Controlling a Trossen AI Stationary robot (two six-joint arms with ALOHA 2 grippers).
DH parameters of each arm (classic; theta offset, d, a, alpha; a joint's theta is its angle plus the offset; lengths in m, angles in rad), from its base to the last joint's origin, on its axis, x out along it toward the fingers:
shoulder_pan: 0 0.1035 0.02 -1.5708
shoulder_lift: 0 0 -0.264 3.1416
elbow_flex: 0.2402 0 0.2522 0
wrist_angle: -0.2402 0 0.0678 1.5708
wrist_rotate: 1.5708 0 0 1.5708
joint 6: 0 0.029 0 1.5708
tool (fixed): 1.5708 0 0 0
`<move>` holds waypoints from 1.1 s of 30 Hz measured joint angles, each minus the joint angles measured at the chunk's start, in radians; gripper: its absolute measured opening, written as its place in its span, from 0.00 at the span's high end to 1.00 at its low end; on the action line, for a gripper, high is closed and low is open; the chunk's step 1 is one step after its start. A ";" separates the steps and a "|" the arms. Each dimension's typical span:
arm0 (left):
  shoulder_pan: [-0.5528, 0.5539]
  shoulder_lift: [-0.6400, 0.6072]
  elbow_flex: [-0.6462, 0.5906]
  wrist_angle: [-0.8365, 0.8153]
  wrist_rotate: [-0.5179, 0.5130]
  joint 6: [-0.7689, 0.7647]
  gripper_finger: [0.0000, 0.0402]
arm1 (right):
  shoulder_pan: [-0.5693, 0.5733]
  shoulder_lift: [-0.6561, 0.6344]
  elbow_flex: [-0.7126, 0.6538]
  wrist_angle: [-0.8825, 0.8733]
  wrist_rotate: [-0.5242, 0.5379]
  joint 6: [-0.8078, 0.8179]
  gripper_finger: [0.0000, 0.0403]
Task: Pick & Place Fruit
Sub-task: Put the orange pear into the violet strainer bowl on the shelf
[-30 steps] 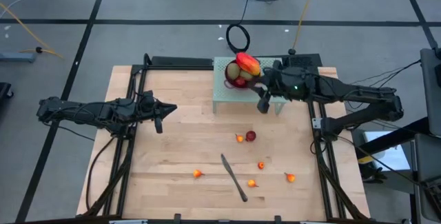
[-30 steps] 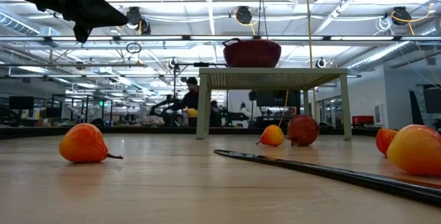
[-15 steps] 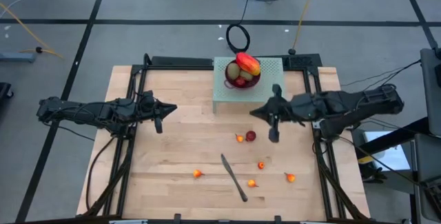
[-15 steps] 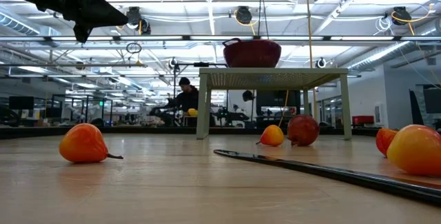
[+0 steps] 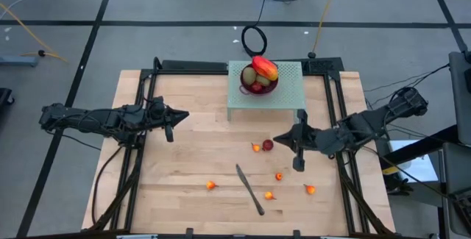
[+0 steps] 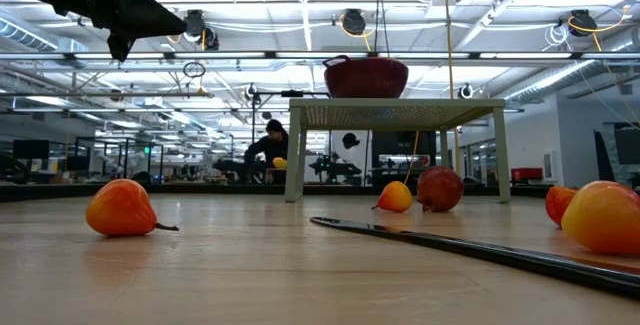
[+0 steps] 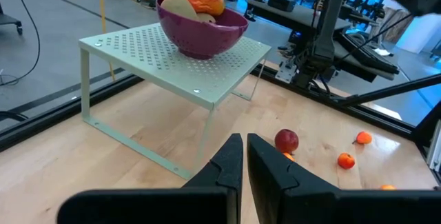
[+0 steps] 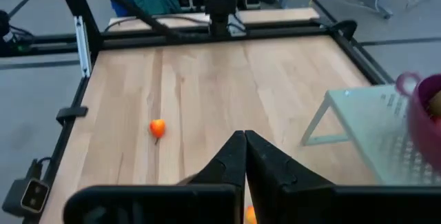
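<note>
A: What has just changed?

B: The right gripper point(image 5: 297, 151) has swung away from the bowl point(image 5: 257, 86) on the stand point(image 5: 287, 95) and now hangs over the table point(image 5: 184, 165), just beside the dark red fruit point(image 5: 268, 145). Its jaws, part-open a second ago, are now clenched on nothing, as the right wrist view confirms point(image 8: 244, 156).

A: And the left arm?

B: The left gripper point(image 5: 169, 125) waits over the table's left half, unmoved, jaws clenched and empty point(image 7: 244, 158).

A: Where is the fruit?

B: The mango point(image 5: 265, 68) and kiwis point(image 5: 250, 74) lie in the bowl, with red pieces beneath. The dark red fruit sits on the table, touching or nearly touching an orange one point(image 5: 256, 148). Four more orange ones are scattered near the knife point(image 5: 250, 189): left of it point(image 5: 211, 185), right of it point(image 5: 279, 176), near its handle point(image 5: 269, 195), and farthest right point(image 5: 310, 189).

A: What does this mean for the task?

B: Judged from the layout, one drop-off looks finished and the right arm is drawing back to the right, leaving the dark red fruit on the table. Its jaws must open before any further pick.
</note>
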 joint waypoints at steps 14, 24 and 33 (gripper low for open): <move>0.000 0.000 0.000 0.008 0.000 -0.055 0.95 | -0.026 -0.208 -0.217 0.085 -0.108 0.020 1.00; 0.000 0.000 0.000 0.116 0.000 -0.052 0.95 | -0.102 -0.441 -0.449 0.267 -0.263 0.006 1.00; 0.000 0.000 0.000 0.143 -0.002 -0.090 0.95 | -0.134 -0.593 -0.532 0.277 -0.292 -0.001 1.00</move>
